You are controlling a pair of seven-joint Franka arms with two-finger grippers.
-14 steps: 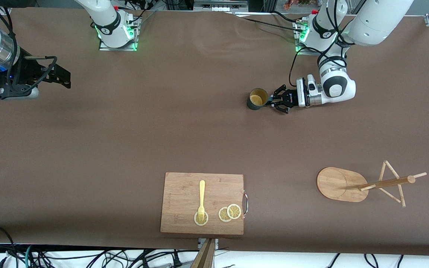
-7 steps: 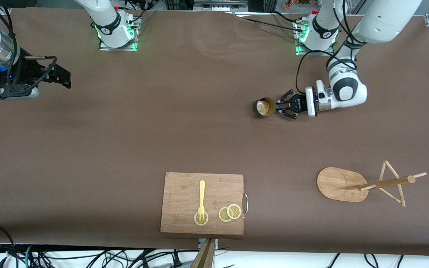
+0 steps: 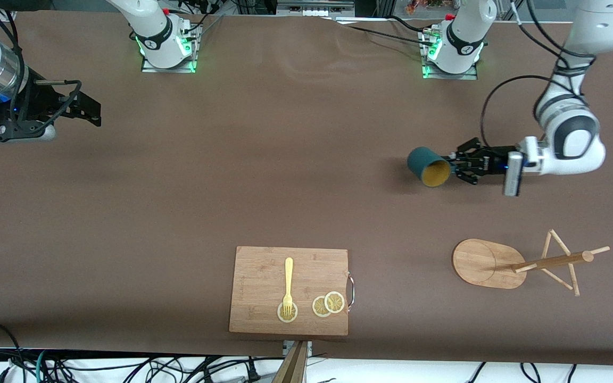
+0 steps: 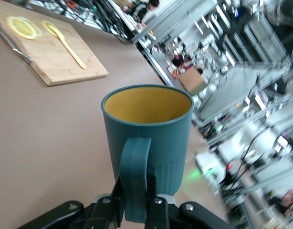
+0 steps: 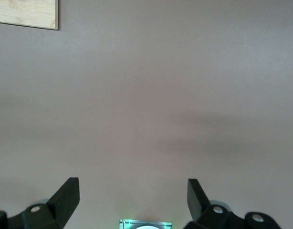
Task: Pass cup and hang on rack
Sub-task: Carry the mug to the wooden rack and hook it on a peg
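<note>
Your left gripper is clamped on the handle of the cup and carries it in the air over bare table, toward the left arm's end. In the front view the cup is tipped on its side, its yellow inside turned toward that camera and its teal wall pointing away from the wrist. In the left wrist view you see the cup head-on: the handle sits between the black fingers of the left gripper, pinched tight, with the ribbed lower wall just past them. The rack stands on the table nearer to the front camera than the spot under the cup and well apart from it; its oval base is flat on the table and no cup hangs on any peg. Your right gripper waits at the right arm's end of the table, holding nothing; the right wrist view shows its fingers spread wide, with only bare table under the right gripper. A cutting board lies near the table's front edge, about midway along it, with a yellow fork and three lemon slices on it; the fork's tines rest on one slice. The same board shows in the left wrist view, past the cup.
</note>
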